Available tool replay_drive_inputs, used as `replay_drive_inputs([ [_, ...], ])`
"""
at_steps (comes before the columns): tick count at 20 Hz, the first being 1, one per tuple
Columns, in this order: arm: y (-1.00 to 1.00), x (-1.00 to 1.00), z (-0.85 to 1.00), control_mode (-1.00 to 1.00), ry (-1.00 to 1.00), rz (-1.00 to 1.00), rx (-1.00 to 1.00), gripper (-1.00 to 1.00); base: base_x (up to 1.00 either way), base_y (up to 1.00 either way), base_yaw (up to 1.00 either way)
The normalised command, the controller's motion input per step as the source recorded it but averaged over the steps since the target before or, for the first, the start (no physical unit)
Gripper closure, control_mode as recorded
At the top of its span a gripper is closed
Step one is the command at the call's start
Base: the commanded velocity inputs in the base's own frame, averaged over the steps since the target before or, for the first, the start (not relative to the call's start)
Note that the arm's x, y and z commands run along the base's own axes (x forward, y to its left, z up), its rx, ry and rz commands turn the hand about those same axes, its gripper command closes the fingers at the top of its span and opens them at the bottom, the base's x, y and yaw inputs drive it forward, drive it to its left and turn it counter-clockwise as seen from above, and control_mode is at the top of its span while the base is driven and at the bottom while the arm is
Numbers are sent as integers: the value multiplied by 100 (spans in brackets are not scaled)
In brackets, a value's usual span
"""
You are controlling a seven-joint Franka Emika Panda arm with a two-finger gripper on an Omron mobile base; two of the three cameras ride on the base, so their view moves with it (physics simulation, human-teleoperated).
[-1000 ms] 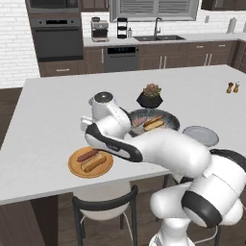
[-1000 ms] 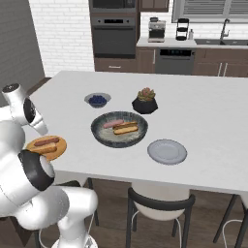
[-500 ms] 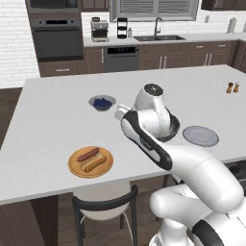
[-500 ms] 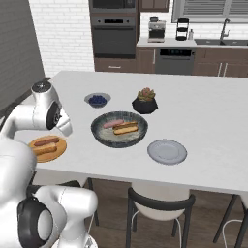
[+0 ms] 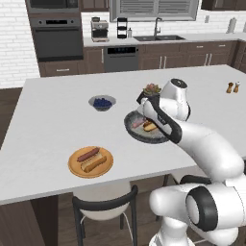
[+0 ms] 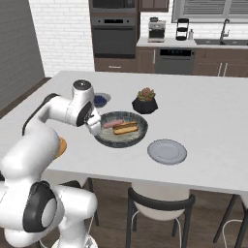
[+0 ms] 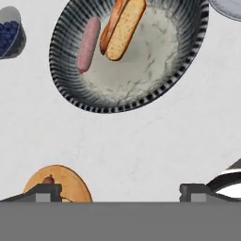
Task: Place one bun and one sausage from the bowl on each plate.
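On the white counter (image 5: 48, 129): dark bowl (image 7: 94, 96) holding one bun (image 7: 123, 28) and one sausage (image 7: 88, 44); orange plate (image 5: 91, 162) with a bun and sausage, near front edge; grey plate (image 6: 166, 151), bare, beside the bowl. Gripper (image 7: 120, 192) above counter, jaws wide apart, holding nothing.

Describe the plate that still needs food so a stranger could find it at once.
On the white island counter, find the wide dark bowl holding a bun and a sausage. The pale grey plate lies just beside it, toward the counter's near edge. Unlike the orange plate, it is bare.
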Motion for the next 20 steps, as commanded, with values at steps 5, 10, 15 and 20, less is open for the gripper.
replay_drive_inputs([
  [5, -4, 73, -56, -100, 1, -2, -10, -100, 0, 0, 0],
  [10, 0, 48, -37, -100, 0, -11, -5, -100, 0, 0, 0],
  [15, -12, 32, -23, -100, 0, -20, 0, -100, 0, 0, 0],
  [20, -15, 26, -7, -100, 4, -12, 10, -100, 0, 0, 0],
])
